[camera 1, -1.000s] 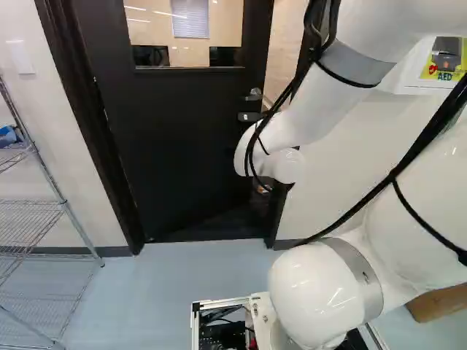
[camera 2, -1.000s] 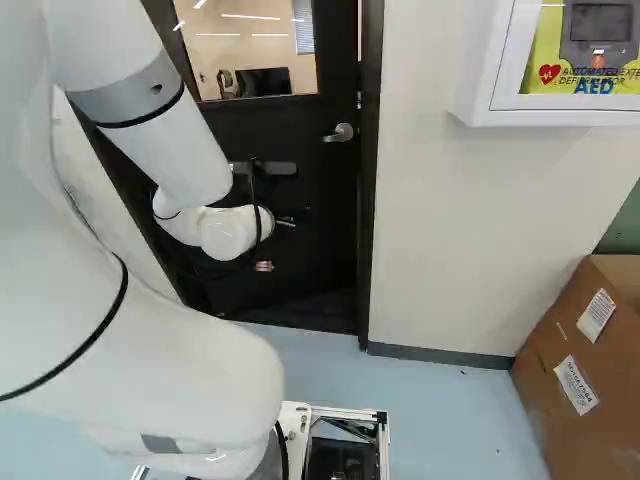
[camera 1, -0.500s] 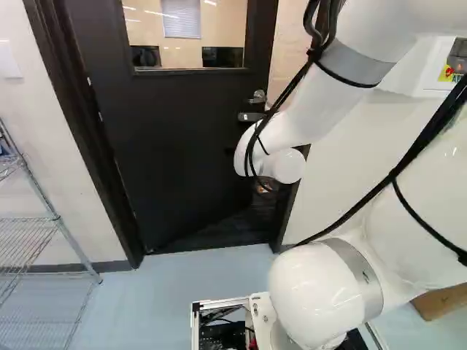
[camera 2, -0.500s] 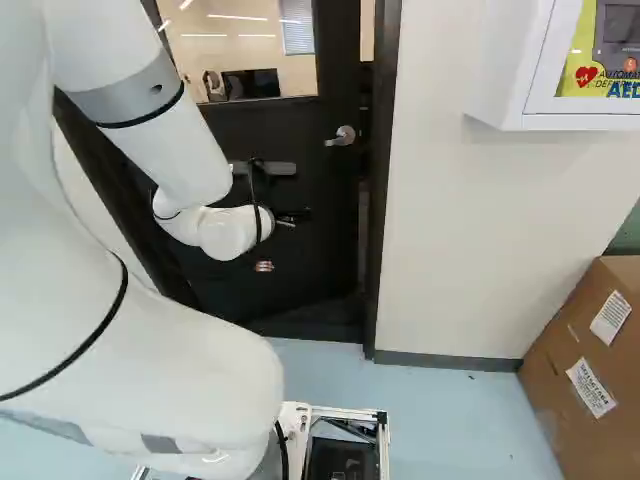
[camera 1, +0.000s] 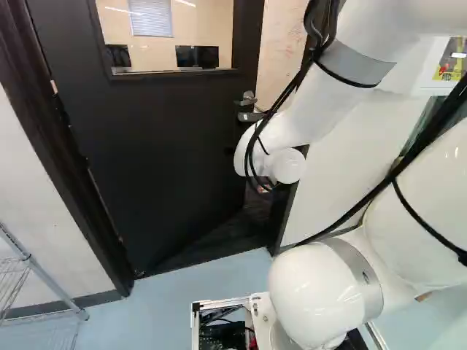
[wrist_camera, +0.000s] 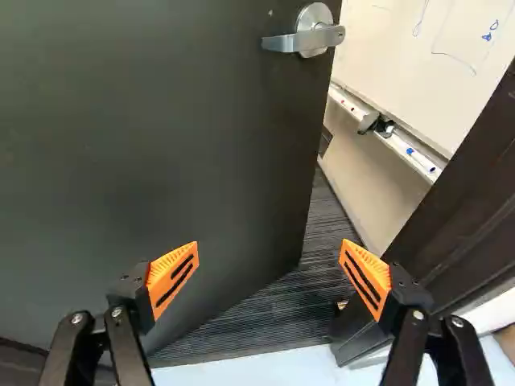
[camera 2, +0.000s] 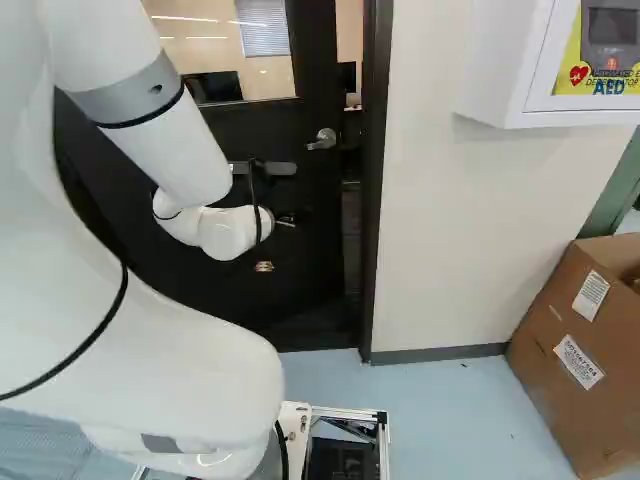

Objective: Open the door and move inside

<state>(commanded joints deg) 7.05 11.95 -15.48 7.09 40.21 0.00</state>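
In the right base view the gripper (camera 2: 264,266) hangs low before the dark door (camera 2: 313,225), below its lever handle (camera 2: 322,139). The door stands ajar, swung away from me, with a gap between its free edge and the frame (camera 2: 376,200). In the wrist view the gripper (wrist_camera: 269,264) is open with nothing between its orange pads. One finger overlaps the door panel (wrist_camera: 161,145); the other is beside the door frame (wrist_camera: 451,217). Whether either touches is unclear. The handle (wrist_camera: 310,36) is ahead, on the door's free edge side.
A wire shelf (camera 1: 33,266) stands left of the doorway. Right of it are a wall-mounted AED cabinet (camera 2: 500,80) and a cardboard box (camera 2: 575,350) on the floor. Through the gap show dark flooring (wrist_camera: 282,310) and a whiteboard with a tray (wrist_camera: 414,157).
The base has moved and turned, shifting the scene in both base views. The door has swung further from its frame, widening the gap. The arm holds its pose against its lowest joint.
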